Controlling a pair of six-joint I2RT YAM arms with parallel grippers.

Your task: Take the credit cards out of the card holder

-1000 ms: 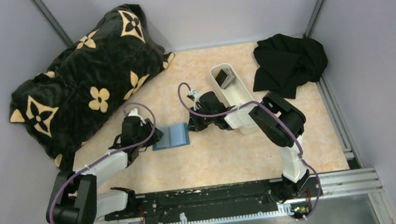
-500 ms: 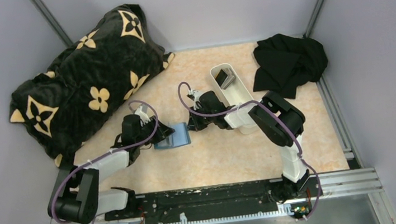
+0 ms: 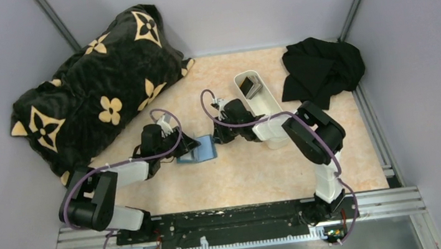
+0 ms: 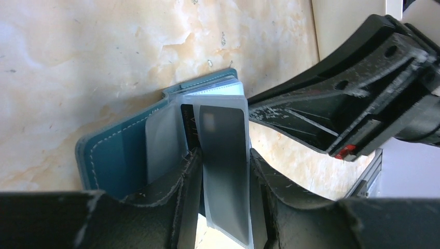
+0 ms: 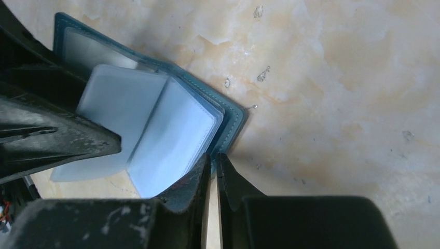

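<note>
The teal card holder (image 3: 205, 149) lies open on the table between both arms, its clear sleeves fanned out (image 5: 155, 124). My left gripper (image 4: 224, 152) is part open around one raised sleeve that carries a dark grey credit card (image 4: 223, 129), and its fingers sit against the card's two long edges. From the other side, my right gripper (image 5: 212, 156) is shut on the holder's teal outer edge (image 5: 234, 124). In the top view the left gripper (image 3: 188, 146) and right gripper (image 3: 216, 139) face each other across the holder. Two more cards (image 3: 251, 86) lean in the white tray.
The long white tray (image 3: 274, 97) stands just behind the right arm. A large black pillow with tan flowers (image 3: 94, 82) fills the back left. A black cloth (image 3: 321, 69) is bunched in the back right corner. Grey walls enclose the table.
My left arm has swung right, and its gripper now reaches over the holder's left half. The holder and the right gripper have shifted slightly right.
</note>
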